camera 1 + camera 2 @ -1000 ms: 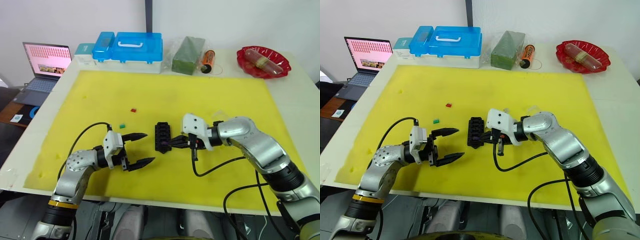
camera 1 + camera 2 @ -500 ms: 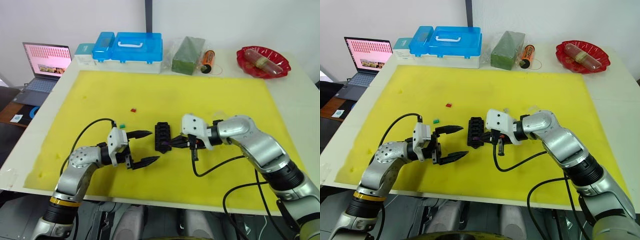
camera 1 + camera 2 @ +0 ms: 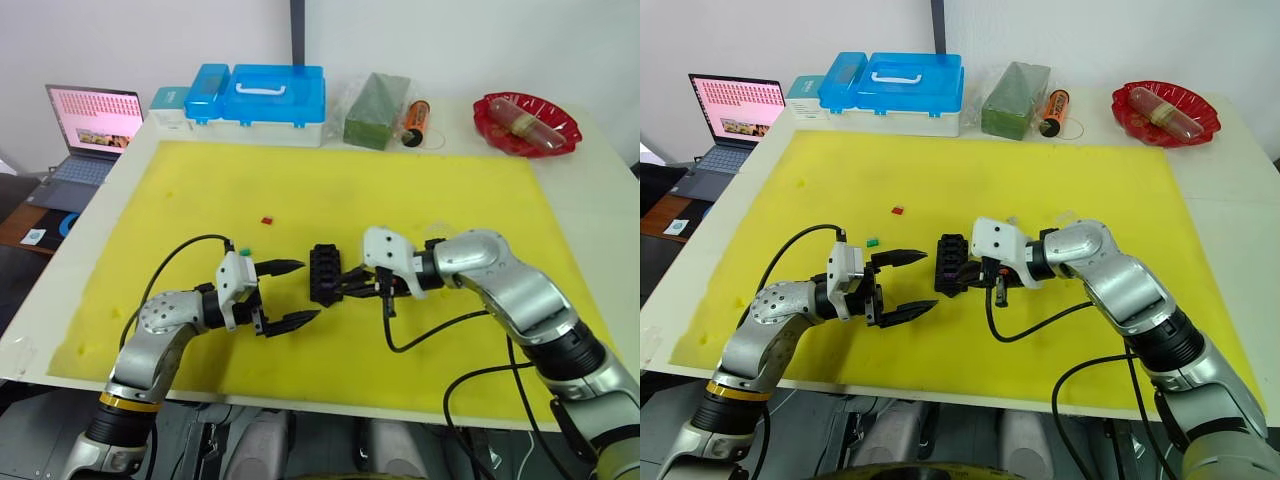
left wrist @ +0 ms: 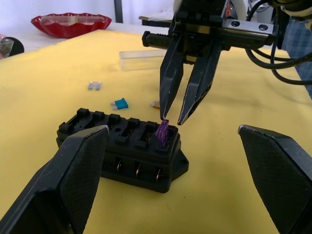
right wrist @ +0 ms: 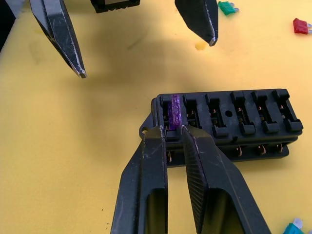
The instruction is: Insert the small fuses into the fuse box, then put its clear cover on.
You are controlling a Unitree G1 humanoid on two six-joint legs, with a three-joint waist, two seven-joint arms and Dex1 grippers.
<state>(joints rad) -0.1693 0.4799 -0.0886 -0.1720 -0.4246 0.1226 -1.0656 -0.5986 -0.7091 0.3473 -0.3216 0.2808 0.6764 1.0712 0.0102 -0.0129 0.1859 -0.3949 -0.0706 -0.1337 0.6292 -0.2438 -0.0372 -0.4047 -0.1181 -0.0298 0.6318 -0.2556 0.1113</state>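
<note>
We take the small black rectangular plastic fuse box [image 3: 324, 273] as our landmark; it lies on the yellow foam mat [image 3: 400, 190], near the mat's front half and roughly midway across it. One tiny purple plastic fuse [image 5: 174, 111] stands upright in the end slot of the fuse box; the other slots in the row show bare metal contacts.

Our right gripper [image 5: 173, 135] is at the right side of the fuse box. Its two black fingers are nearly together, with a narrow gap between the tips, and the tips sit at the purple fuse. We cannot tell whether they press on the fuse or merely touch it.

Our left gripper [image 3: 289, 293] is just to the left of the fuse box and apart from it. Its fingers are spread wide, and nothing is between them.

To the left of the fuse box, beyond the left gripper, a tiny green fuse [image 3: 244, 251] lies on the mat, and a tiny red fuse [image 3: 267, 220] lies farther back from it. On the far side of the fuse box from the left gripper we see a teal fuse [image 4: 119, 103], a grey fuse [image 4: 95, 86] and a tan fuse [image 4: 155, 103] on the mat, with the small transparent rectangular cover [image 4: 142, 59] lying beyond them.
</note>
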